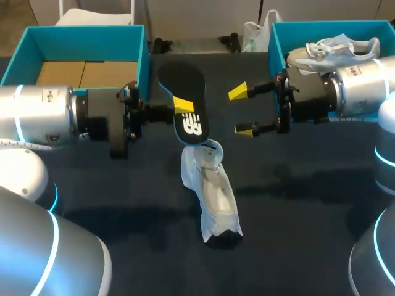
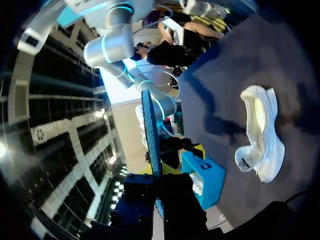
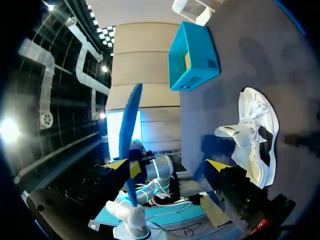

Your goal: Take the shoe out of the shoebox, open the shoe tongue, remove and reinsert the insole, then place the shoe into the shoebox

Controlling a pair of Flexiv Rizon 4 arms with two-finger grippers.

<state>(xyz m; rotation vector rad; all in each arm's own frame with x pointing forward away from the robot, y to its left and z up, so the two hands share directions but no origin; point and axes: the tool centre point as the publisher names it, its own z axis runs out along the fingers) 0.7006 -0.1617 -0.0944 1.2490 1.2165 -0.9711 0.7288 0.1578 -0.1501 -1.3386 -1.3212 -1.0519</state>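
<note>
A black insole (image 1: 184,83) with a blue edge is held up over the table, my left gripper (image 1: 181,106) shut on its middle. In the left wrist view the insole (image 2: 151,131) stands edge-on out of my left gripper (image 2: 156,176). My right gripper (image 1: 242,111) stands open a little to the right of the insole, not touching it. From the right wrist view the insole (image 3: 129,145) is ahead of my right gripper (image 3: 167,165), near one finger. The white shoe (image 1: 213,192) stands upright on the table under the insole, and shows as shoe (image 2: 262,131) and shoe (image 3: 252,134).
A teal shoebox (image 1: 143,58) stands open at the back left, close behind my left gripper. A second teal shoebox (image 1: 274,46) at the back right holds another pale shoe (image 1: 336,48). A white bag (image 1: 254,36) lies at the far edge. The dark table (image 1: 296,191) spreads around the shoe.
</note>
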